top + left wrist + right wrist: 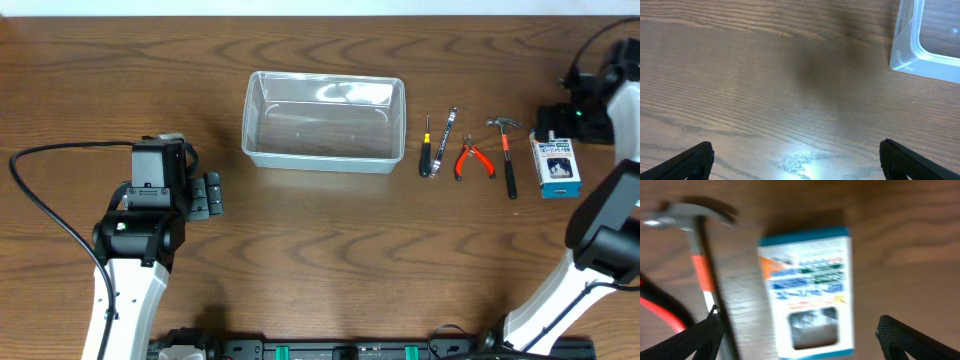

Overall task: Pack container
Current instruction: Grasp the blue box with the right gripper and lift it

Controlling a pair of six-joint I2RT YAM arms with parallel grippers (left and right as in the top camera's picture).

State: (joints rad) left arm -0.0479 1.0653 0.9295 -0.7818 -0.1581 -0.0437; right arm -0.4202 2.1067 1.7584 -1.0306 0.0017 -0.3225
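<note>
Overhead view: the container (325, 120), a clear rectangular bin with rounded corners and a rim, stands open side up on the wooden surface (330, 260), at the far centre. To its right lies a row of tools, starting close beside its wall: a screwdriver (425, 150), a wrench (445, 140), red-handled pliers (473, 160), a hammer (508, 155), and at the right end a small blue-and-white box (558, 168). The left end effector (212, 195) sits left of and nearer than the container, pointing right, its fingers spread and holding nothing; the left wrist view shows bare wood between them and a corner of the container at upper right. The right end effector (553, 125) hangs over the far end of the box; the right wrist view, blurred, shows its fingers spread wide with the box between them and the hammer head at left, neither visibly touched
</note>
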